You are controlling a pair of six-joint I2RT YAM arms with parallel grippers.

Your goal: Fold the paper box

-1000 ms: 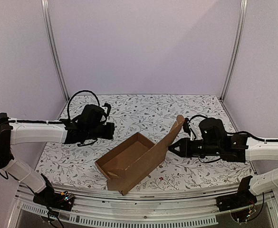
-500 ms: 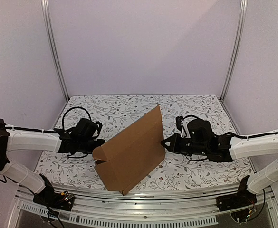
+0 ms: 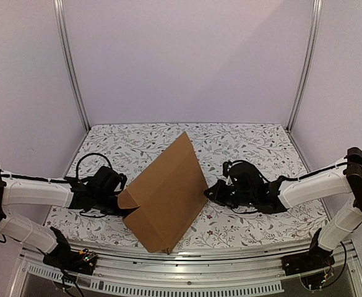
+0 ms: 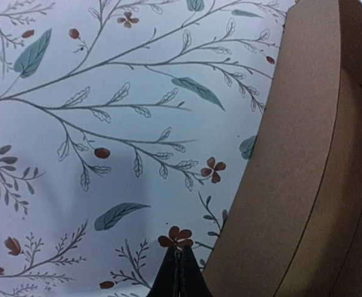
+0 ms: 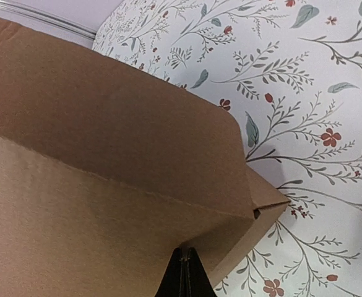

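The plain brown cardboard paper box sits on the white bench with its print of leaves and small red flowers, towards the near edge and between the 2 arms. Its largest panel stands raised and tilted, the plain outer face turned to the top camera, 1 corner pointing up and the lowest corner close to the near rail. The inside of the box is hidden behind this panel.

The left hand is low over the bench at the box's left corner, where a small flap juts out. Its 2 fingers are pressed together with nothing between them. In the left wrist view the closed tips point at the patterned bench, and the curved brown side of the box rises just to their right. Whether the tips touch the cardboard cannot be told.

The right hand is at the opposite side, against the right edge of the raised panel, about halfway up it. Its 2 fingers are also closed flat on each other and hold nothing. In the right wrist view the joined tips meet the cardboard from below. Above them 1 long crease runs across the sheet, and a folded corner sticks out to the right over the bench.
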